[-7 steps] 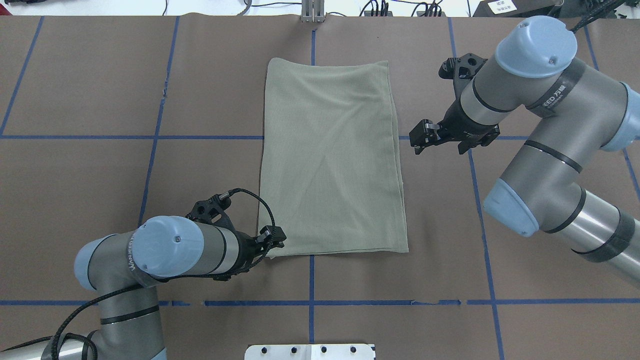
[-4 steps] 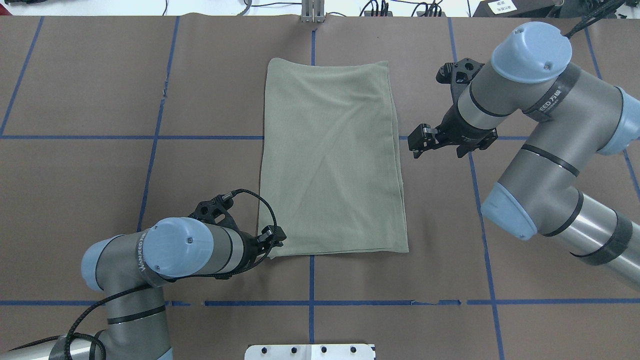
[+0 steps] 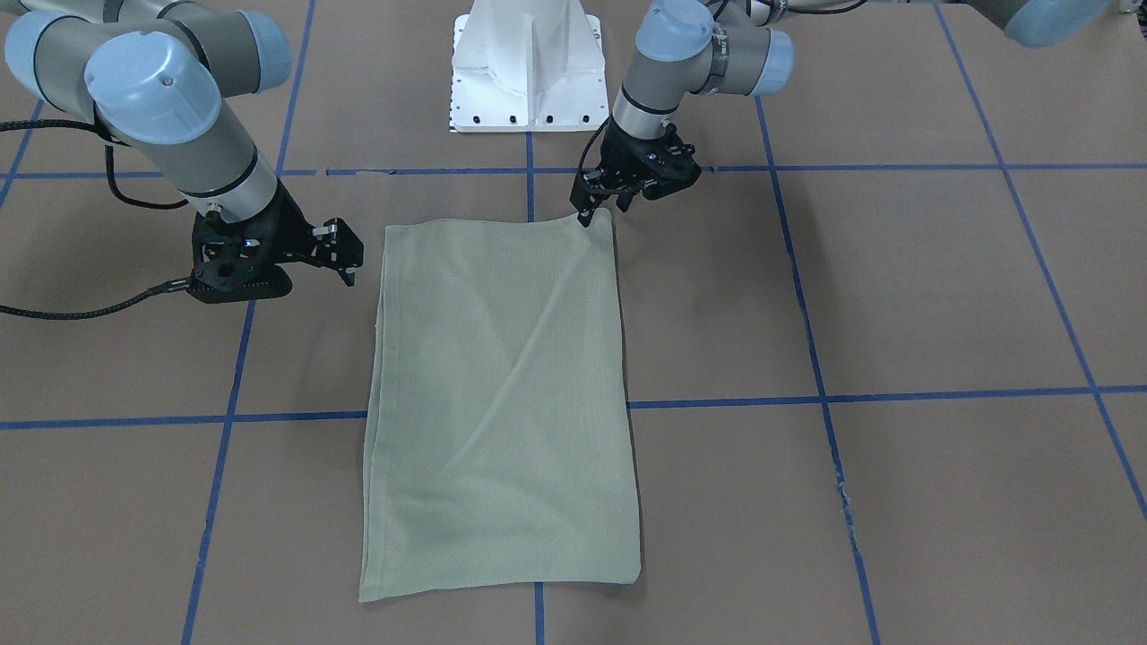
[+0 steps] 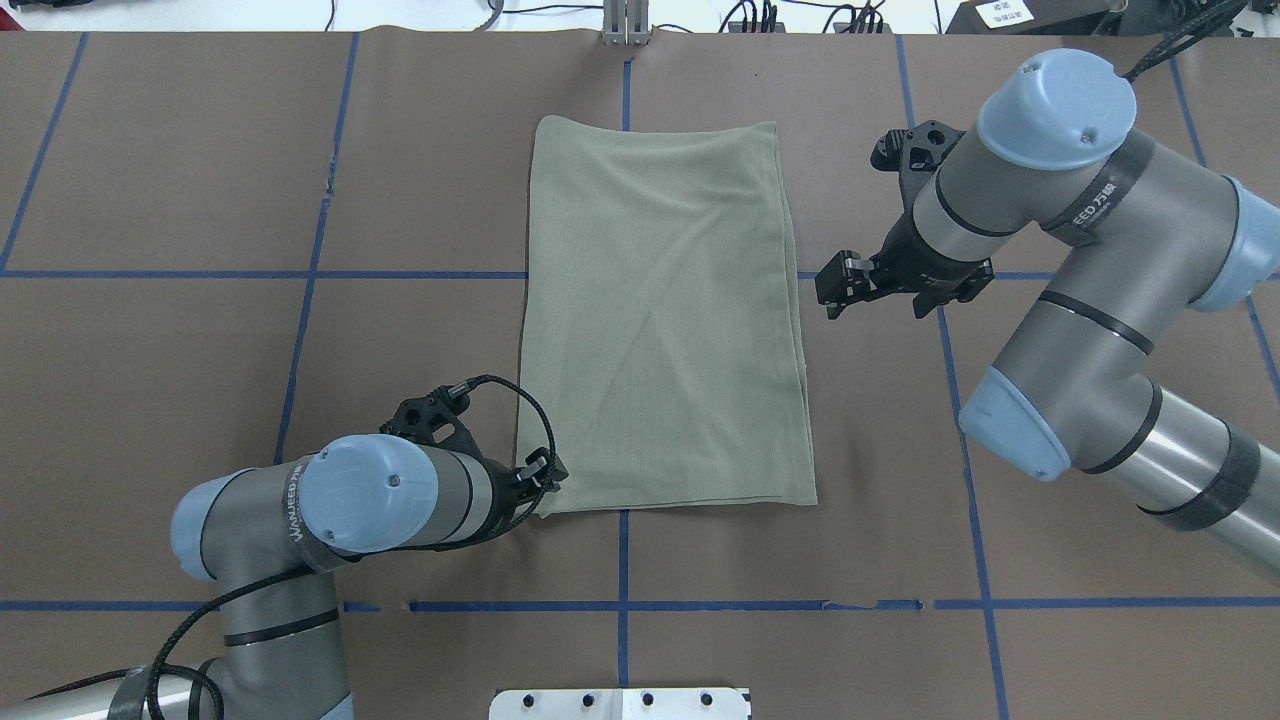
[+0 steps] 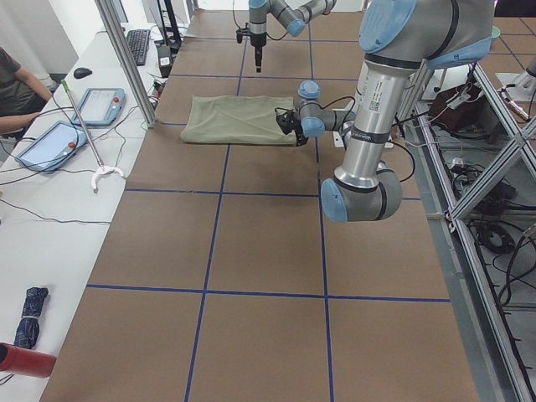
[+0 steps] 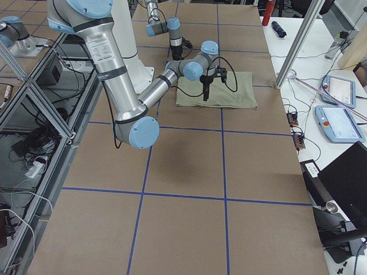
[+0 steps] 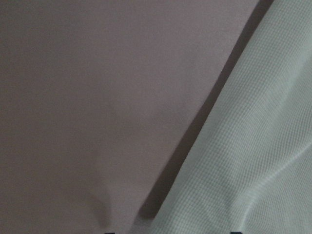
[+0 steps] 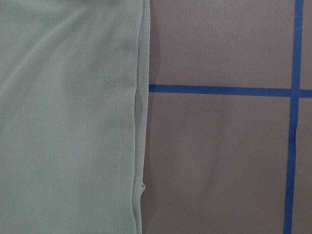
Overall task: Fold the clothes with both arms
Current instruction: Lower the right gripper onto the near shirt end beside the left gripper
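The clothes are one sage-green shirt (image 4: 660, 320), folded into a flat rectangle at the table's middle (image 3: 502, 394). My left gripper (image 4: 548, 478) points down at the shirt's near left corner (image 3: 587, 217). In the left wrist view that corner of the shirt (image 7: 253, 146) lies between two fingertips that just show, wide apart, so the gripper is open. My right gripper (image 4: 832, 288) hovers open just off the shirt's right edge (image 3: 348, 260), holding nothing. The right wrist view shows that layered edge of the shirt (image 8: 68, 117) on brown table.
Blue tape lines (image 4: 620, 605) grid the brown table. The white pedestal base (image 3: 529, 63) stands at the robot's side. On the side bench, tablets (image 5: 50, 142) lie beside a person's arm (image 5: 17, 92), and a red bottle (image 5: 25, 360) lies nearer.
The left arm's elbow has swung right toward the shirt while its gripper stays at the corner. The right gripper has stayed in place.
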